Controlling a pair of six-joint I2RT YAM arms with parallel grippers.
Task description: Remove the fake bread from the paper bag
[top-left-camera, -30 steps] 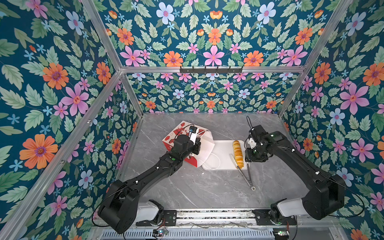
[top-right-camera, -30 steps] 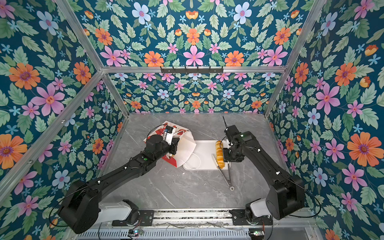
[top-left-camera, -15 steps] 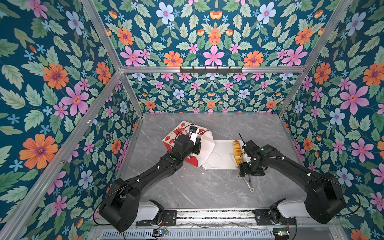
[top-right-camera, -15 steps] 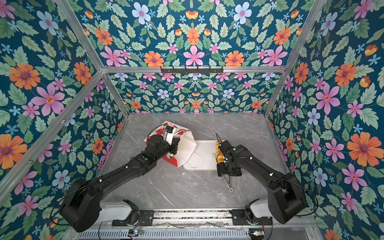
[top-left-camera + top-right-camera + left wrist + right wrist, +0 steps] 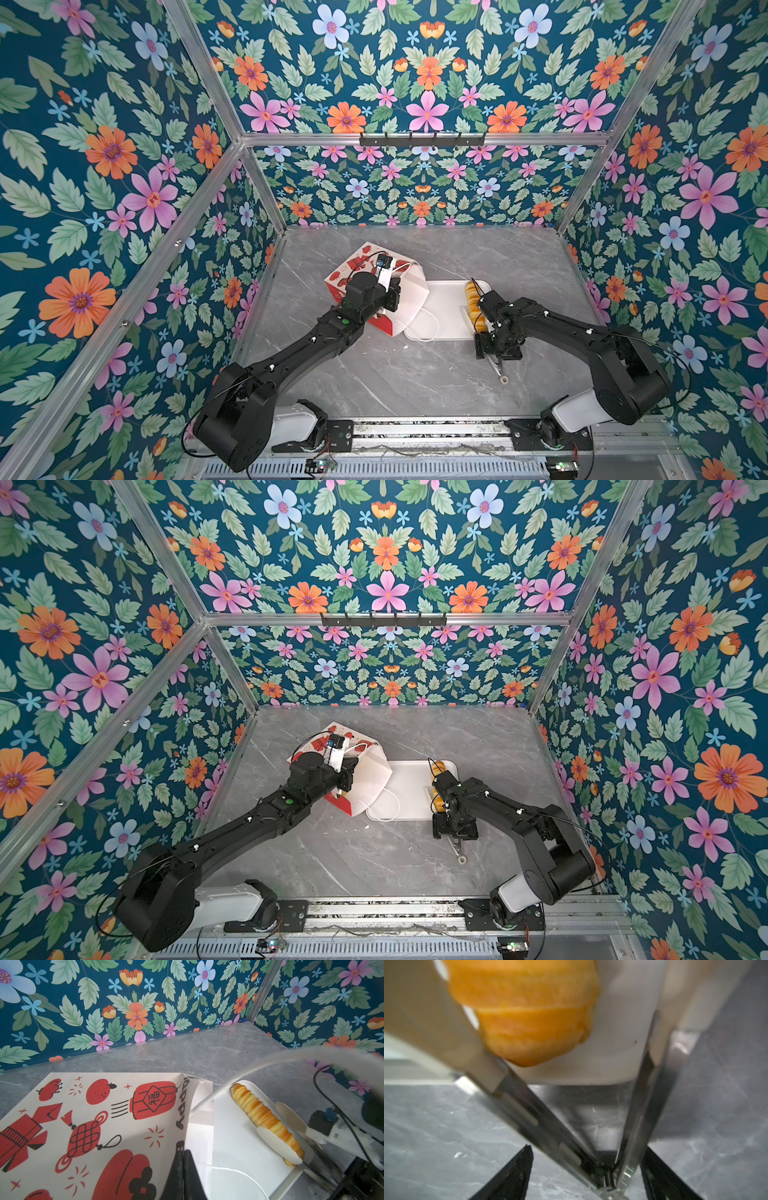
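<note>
Black left pincer (image 5: 184, 1153), arm outstretched, clamps bag (image 5: 93, 1115) rim; right pincer (image 5: 587, 1147) low, open astride tongs (image 5: 542, 1126); wrist view alone shows both blades (image 5: 274, 1140) flanking bread (image 5: 264, 1114).

The paper bag (image 5: 93, 1126) has a white ground with red printed motifs (lantern, knot, fruit), black line detail and black lettering. Its cord handle (image 5: 301, 1054) is white. The long twisted stick (image 5: 264, 1115) is glossy golden-yellow, deeper orange along the ridges. The tray (image 5: 239, 1147) is plain white. The tongs (image 5: 542, 1124) have bare silver arms and off-white tips. The bench (image 5: 395, 382) is grey marble with thin white veins. The walls (image 5: 424, 75) are dark teal with green leaves and pink, orange and pale-blue flowers. The left arm (image 5: 307, 349) and right arm (image 5: 582, 336) are black.
</note>
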